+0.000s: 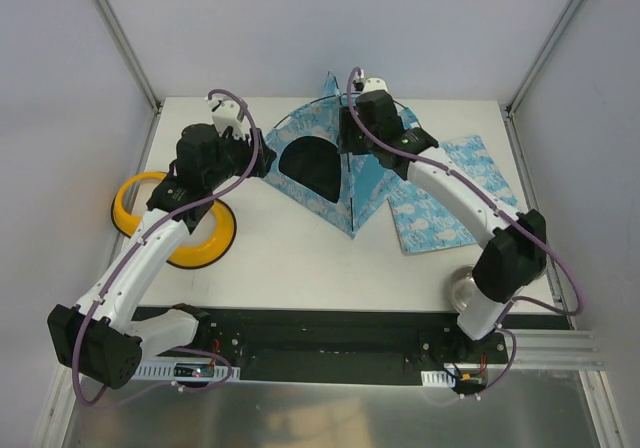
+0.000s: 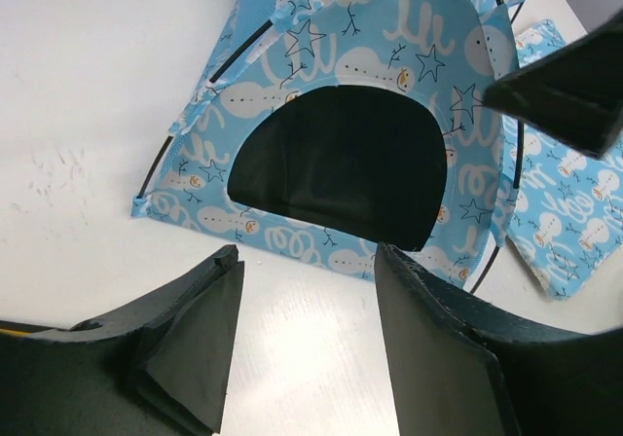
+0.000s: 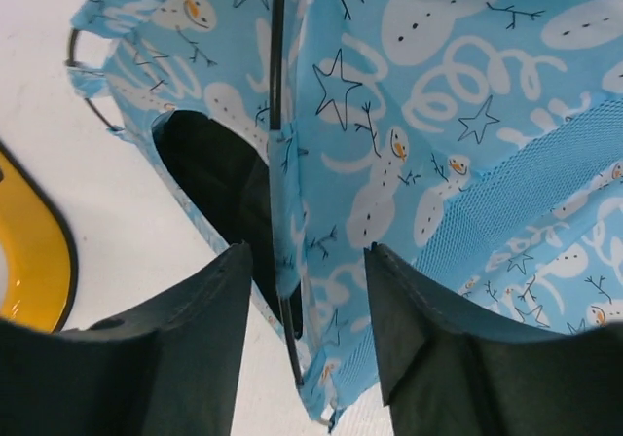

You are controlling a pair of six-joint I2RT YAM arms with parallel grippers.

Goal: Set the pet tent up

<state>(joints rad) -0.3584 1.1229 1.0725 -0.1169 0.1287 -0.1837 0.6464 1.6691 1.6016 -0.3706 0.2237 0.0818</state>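
Left gripper [image 2: 307, 261] sits open facing the pet tent [image 2: 409, 27], right gripper's [image 3: 307, 261] open astride its corner pole [image 3: 276, 56], maybe touching, so a crooked squeeze could topple it.

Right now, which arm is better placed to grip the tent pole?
Right, likely: the right gripper, open, lines up over the pet tent's pole; the left gripper sits short of the doorway.

I think I'm in a robot lab, not a home. The white counter [image 1: 300, 258] is boxed in by plain grey walls [image 1: 50, 118] w/ metal posts [image 1: 119, 33]. The left arm [image 1: 150, 253] & right arm [image 1: 450, 183] are bolted to a black plate [image 1: 330, 330], w/ purple wires [image 1: 228, 92] showing.
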